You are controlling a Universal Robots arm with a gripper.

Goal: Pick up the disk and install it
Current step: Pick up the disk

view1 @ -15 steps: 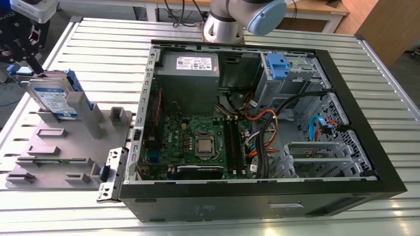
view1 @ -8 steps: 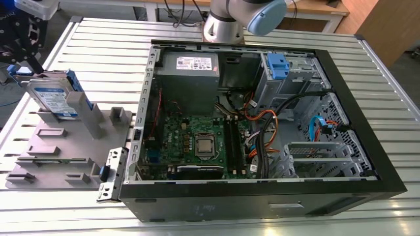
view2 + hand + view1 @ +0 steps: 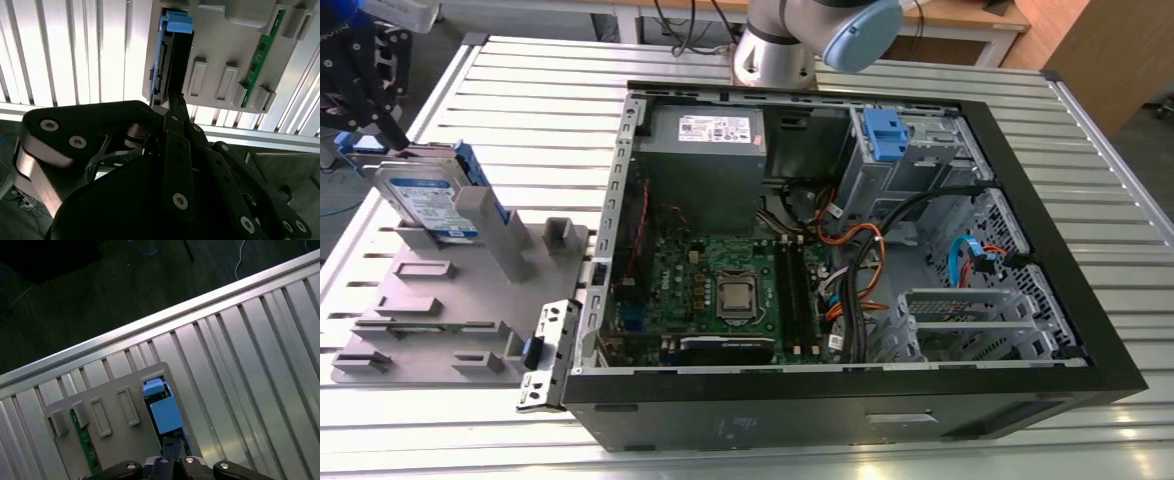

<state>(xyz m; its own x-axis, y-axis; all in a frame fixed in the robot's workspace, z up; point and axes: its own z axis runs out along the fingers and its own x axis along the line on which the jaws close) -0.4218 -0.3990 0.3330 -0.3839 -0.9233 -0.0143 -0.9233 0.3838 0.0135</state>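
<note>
Disk [image 3: 430, 205] upright in grey holder [image 3: 454, 300], hand [image 3: 387, 138] beside it

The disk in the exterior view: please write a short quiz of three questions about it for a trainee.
1. True or false: the disk already lies inside the computer case.
2. Choose one. The disk stands on its edge in: A) the grey holder beside the case; B) the power supply; C) the motherboard.
3. Fill in: the plastic rail on the disk is ____ in colour.

Key: 1 false; 2 A; 3 blue.
</note>
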